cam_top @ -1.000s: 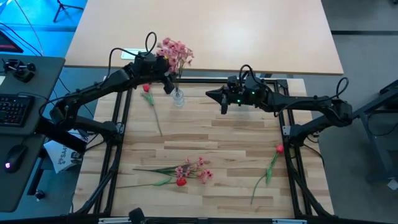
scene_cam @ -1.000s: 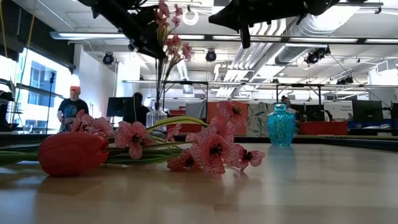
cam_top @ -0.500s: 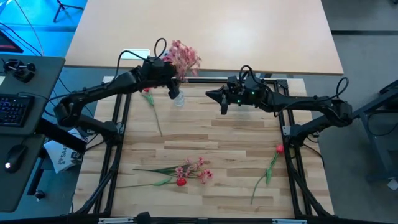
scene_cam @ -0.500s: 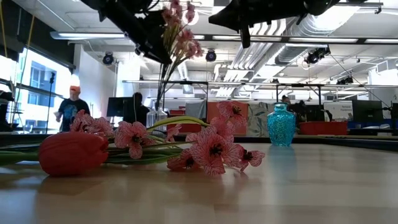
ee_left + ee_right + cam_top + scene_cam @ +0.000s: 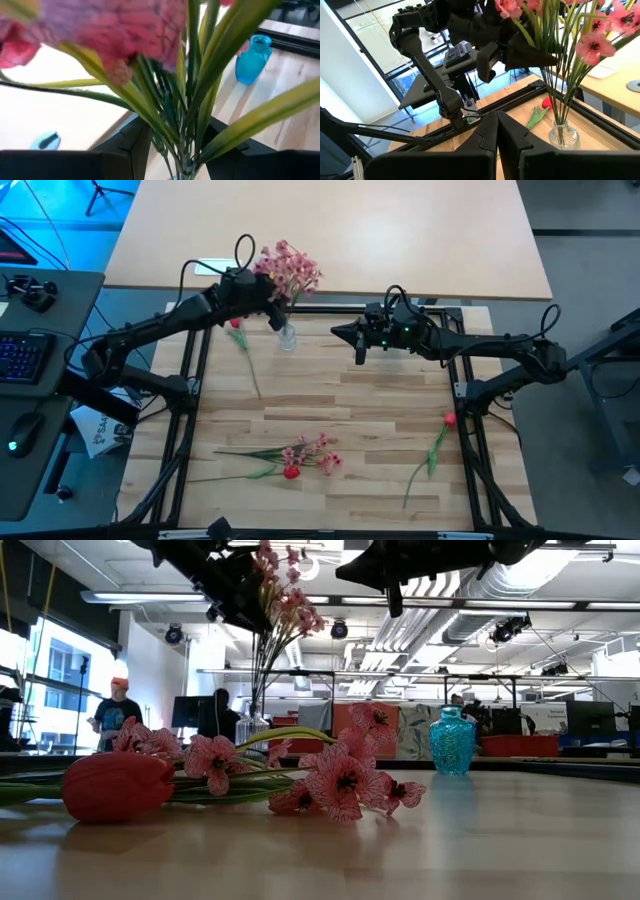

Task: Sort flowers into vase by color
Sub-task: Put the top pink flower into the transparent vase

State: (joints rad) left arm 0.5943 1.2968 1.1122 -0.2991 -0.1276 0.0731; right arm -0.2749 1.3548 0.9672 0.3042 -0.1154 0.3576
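A bunch of pink flowers (image 5: 288, 266) stands with its stems in a clear glass vase (image 5: 287, 337) at the table's far edge. My left gripper (image 5: 272, 308) is at the stems above the vase (image 5: 563, 134) and is part open around them. My right gripper (image 5: 358, 343) hovers shut to the right of that vase and touches nothing. A blue vase (image 5: 452, 740) stands farther right. Loose on the table lie a red tulip (image 5: 237, 323), a pink spray with a red tulip (image 5: 291, 472) near the front, and another red tulip (image 5: 449, 419) at the right. My left gripper has the bunch of green stems (image 5: 186, 125) between its two fingers (image 5: 137, 142), above the vase's neck and below the blossoms. It comes in roughly level from the table's left, with the fingers across the stems. The stems stand nearly upright, their lower ends in the vase.
A dark metal frame (image 5: 200, 370) borders the wooden table top. The middle of the table between the vases and the front flowers is bare wood (image 5: 330, 395). People (image 5: 112, 715) stand in the room beyond the far edge.
My left gripper swung a little toward the table's right and then back toward the left. The pink blossoms swayed with it, leaning right and then returning, while the clear vase stayed where it was.
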